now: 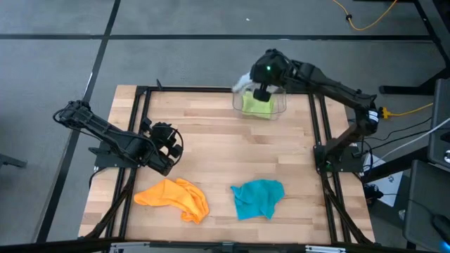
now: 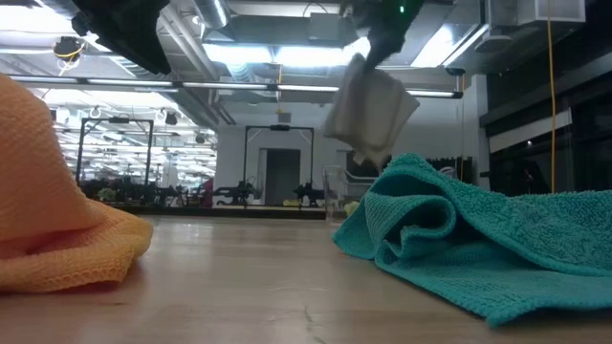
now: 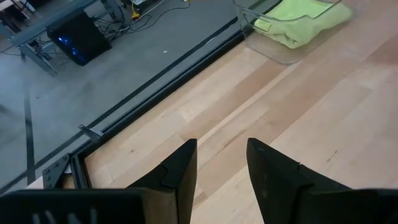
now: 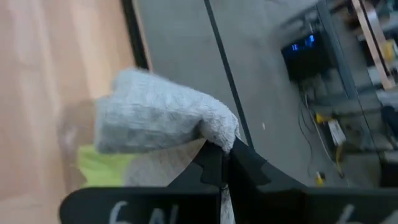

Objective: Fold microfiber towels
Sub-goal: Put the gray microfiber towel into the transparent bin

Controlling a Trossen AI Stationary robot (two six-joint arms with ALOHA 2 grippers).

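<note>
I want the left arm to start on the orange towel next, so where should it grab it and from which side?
Probably from straight above, at the raised, bunched fold on the orange towel. It lies crumpled on the table, so that ridge gives the fingers something to pinch. The open left gripper waits just behind it.

Wooden table (image 1: 211,151), orange towel (image 1: 174,197), teal towel (image 1: 256,197), bin (image 1: 279,107)

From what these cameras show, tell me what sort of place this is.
Probably a robotics lab or workshop. A wooden table in a black frame stands on a bare grey floor, a yellow cable trails across it, and more framed rigs line the room behind under strip lights.
</note>
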